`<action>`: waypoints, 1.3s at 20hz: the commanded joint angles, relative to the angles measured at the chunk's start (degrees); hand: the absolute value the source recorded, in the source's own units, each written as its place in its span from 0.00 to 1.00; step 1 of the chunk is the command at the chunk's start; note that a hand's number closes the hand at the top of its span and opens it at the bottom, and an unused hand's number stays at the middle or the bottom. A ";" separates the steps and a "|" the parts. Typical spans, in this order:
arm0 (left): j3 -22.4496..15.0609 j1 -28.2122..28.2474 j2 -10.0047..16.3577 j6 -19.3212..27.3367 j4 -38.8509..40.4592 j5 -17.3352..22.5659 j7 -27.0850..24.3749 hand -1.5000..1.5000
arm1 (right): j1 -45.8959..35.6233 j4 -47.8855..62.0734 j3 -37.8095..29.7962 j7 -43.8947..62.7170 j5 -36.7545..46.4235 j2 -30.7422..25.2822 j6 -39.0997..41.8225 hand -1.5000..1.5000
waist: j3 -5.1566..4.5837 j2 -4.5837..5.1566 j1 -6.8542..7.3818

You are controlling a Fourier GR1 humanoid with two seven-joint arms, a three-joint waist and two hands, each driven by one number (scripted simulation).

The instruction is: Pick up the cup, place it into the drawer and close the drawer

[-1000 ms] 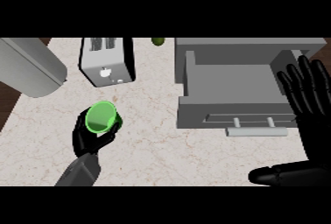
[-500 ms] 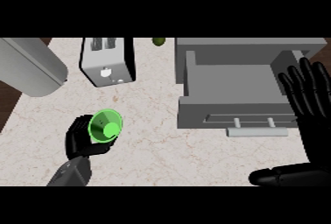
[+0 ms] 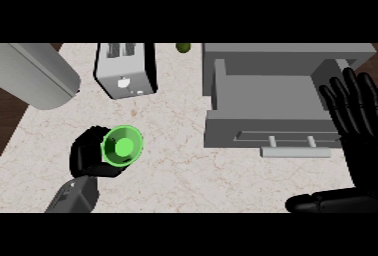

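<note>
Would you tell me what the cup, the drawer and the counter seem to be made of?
The cup looks like green plastic, perhaps translucent: its middle glows lighter. The drawer seems matt grey metal or painted wood; its flat colour leaves that open. The counter looks like pale stone with brownish veins.

The bright green cup [image 3: 122, 146], tipped with one round end facing up, sits in the curled left hand [image 3: 86, 158] at lower left. The grey drawer [image 3: 266, 95] stands open at centre right.
</note>
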 commanded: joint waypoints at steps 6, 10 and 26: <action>-7.32 3.40 -1.10 0.10 -26.44 0.36 15.15 1.00 | -0.53 -0.31 -1.34 0.93 -1.03 -0.87 0.28 0.00 | 0.06 -0.15 0.53; -8.53 -0.27 -3.73 4.77 -32.40 0.38 21.15 1.00 | 3.10 -0.07 -1.25 -1.86 -0.97 -0.73 1.96 0.00 | 0.01 0.07 -0.30; -8.97 -23.38 -7.03 19.10 -36.90 -3.67 43.28 1.00 | -1.54 1.12 -0.95 -0.18 -0.35 -0.98 0.87 0.00 | -0.03 0.33 -0.98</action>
